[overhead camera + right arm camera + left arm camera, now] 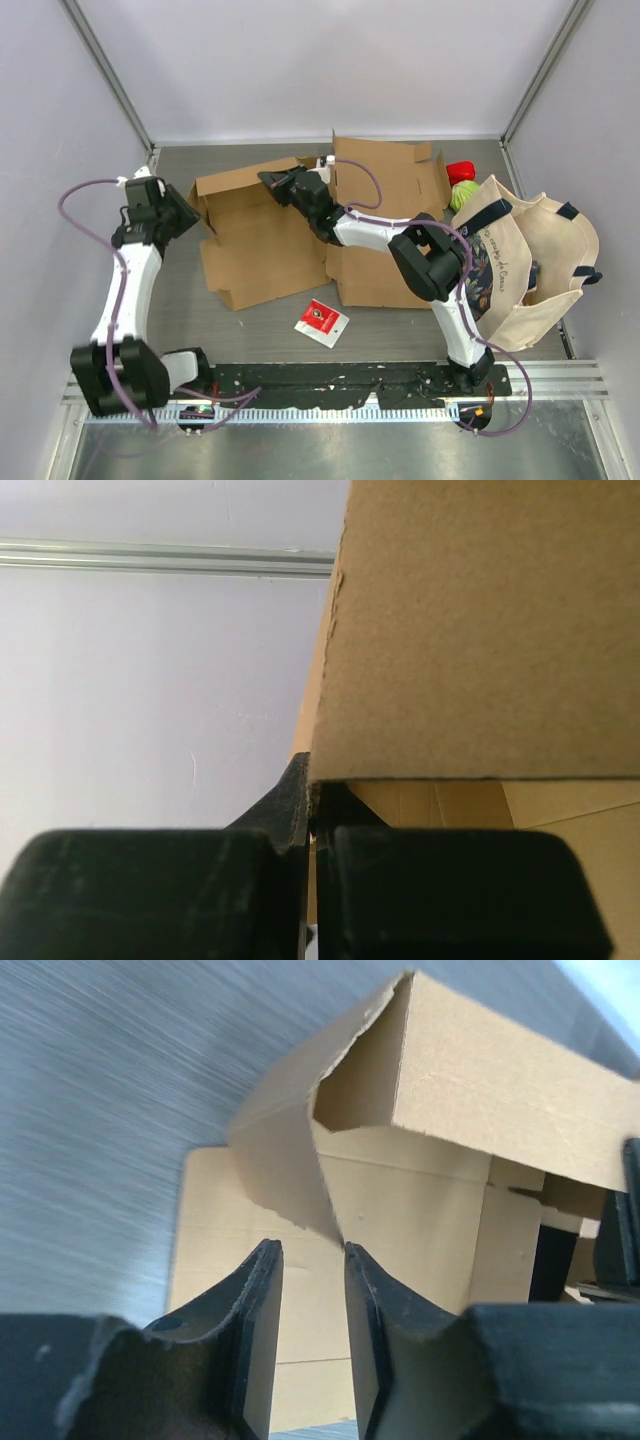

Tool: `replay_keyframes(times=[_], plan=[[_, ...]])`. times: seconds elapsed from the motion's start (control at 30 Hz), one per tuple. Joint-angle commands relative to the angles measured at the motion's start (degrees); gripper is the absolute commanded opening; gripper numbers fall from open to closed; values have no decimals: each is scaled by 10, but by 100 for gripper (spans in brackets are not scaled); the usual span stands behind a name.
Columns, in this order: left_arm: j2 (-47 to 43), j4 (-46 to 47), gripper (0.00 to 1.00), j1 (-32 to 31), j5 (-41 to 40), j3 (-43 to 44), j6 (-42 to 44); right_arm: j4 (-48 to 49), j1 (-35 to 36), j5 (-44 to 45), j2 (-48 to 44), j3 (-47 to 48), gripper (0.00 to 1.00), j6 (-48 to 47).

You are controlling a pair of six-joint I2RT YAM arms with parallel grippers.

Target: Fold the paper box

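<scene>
We see the left tool (pixel 310 1252) with jaws parted and nothing between them. A raised flap (pixel 285 1170) of the paper box (pixel 500 1090) ends just beyond the gap, above the grey worktop (pixel 100 1110).

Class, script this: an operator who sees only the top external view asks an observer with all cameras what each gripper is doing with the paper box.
Operator: Does the right gripper grip anything?
Observer: Yes. Its wrist camera shows the right gripper shut on a panel edge of the paper box.
Operator: And the left one?
Observer: The left gripper stands open; a flap corner sits just at its fingertips, unclamped.
</scene>
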Motion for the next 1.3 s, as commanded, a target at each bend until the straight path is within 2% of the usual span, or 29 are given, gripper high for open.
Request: replay_keyframes(times=[0.0, 0.07, 0.1, 0.17, 0.23, 0.27, 0.3, 0.4, 0.5, 0.53, 0.67, 0.73, 0.83, 0.9, 1.1, 1.17, 1.27], plan=[[-138, -24, 31, 4, -184, -35, -24, -15, -4, 4, -18, -11, 1, -10], [-173, -28, 32, 5, -248, -52, -37, -14, -7, 3, -23, -12, 1, -12], [-176, -29, 44, 6, -266, -64, -51, -13, -8, 3, -24, -15, 1, -12], [-157, -31, 54, 14, -264, -65, -57, -12, -11, -1, -26, -15, 1, -12], [-120, -26, 49, 27, -219, -51, -39, -14, -12, -3, -26, -15, 1, -9], [-70, -15, 45, 27, -168, -45, -26, -14, -13, -3, -26, -15, 1, -8], [-42, -14, 37, 28, -147, -24, -13, -14, -12, -3, -25, -14, 1, -7], [50, -30, 26, 25, -80, 25, 5, -14, -12, -7, -17, -6, 1, -1], [67, 26, 27, 2, -30, 16, -14, -16, -12, -10, -13, 1, 1, 3], [69, 66, 29, -7, -32, 11, -28, -16, -12, -10, -11, 2, 1, 8], [118, 107, 29, -31, -23, 22, -62, -40, -12, -18, -7, 13, 1, 41], [134, 144, 30, -36, -47, 21, -61, -57, -11, -22, -8, 19, 1, 52], [139, 196, 40, -36, -52, -1, -63, -79, -9, -27, -8, 22, 1, 83], [127, 197, 49, -36, -63, -16, -75, -92, -9, -27, -6, 30, 1, 93], [2, 212, 69, -36, -199, -88, -37, -110, -12, -54, 12, 57, 1, 98], [3, 213, 74, -34, -194, -83, -3, -123, -14, -65, 14, 68, 1, 95], [45, 139, 72, -31, -182, -34, 81, -128, -19, -74, 14, 69, 1, 99]])
